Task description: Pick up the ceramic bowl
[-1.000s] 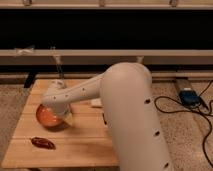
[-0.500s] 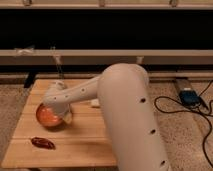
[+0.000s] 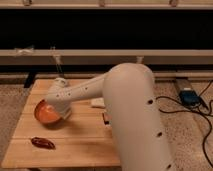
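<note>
Your gripper (image 3: 59,106) is at the ceramic bowl (image 3: 46,113), over the left part of the wooden table (image 3: 75,145); the arm (image 3: 125,105) hides its tips, so you can't tell its grip. The bowl is tilted, its orange inside facing left. Nearer the table's front-left edge lies a dark red object (image 3: 43,143). Right of the table, cables (image 3: 202,117) trail on the floor.

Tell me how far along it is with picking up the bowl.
Done: the arm has reached across the table and the tool is at the bowl. In hand: the bowl looks tilted, as if being gripped or lifted, though the arm hides the contact. Left: raising it clear of the table.
</note>
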`<state>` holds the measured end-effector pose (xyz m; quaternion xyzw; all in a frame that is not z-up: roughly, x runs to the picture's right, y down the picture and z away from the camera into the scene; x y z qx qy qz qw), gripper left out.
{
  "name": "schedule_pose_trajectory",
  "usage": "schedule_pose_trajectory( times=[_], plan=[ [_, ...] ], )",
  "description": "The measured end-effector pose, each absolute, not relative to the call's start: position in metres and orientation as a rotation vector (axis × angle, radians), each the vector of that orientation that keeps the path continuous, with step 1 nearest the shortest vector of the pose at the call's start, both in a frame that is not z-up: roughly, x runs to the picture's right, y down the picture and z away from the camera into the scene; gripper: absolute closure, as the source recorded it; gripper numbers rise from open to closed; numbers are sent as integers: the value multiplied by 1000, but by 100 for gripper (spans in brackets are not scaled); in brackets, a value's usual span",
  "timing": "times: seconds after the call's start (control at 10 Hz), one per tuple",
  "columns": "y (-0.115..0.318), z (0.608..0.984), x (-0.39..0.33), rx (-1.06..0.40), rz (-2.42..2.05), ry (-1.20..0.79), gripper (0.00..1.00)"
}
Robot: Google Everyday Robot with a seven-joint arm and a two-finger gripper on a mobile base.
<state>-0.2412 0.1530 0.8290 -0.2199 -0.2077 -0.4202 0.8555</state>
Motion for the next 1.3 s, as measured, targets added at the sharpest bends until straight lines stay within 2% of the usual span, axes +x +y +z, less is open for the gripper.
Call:
schedule_pose_trajectory(
  times=[0.9, 1.3],
  plan=[
    [103, 761, -222, -281, -793, -558, 100],
    [99, 755, -222, -270, -789, -573, 100]
  ],
)
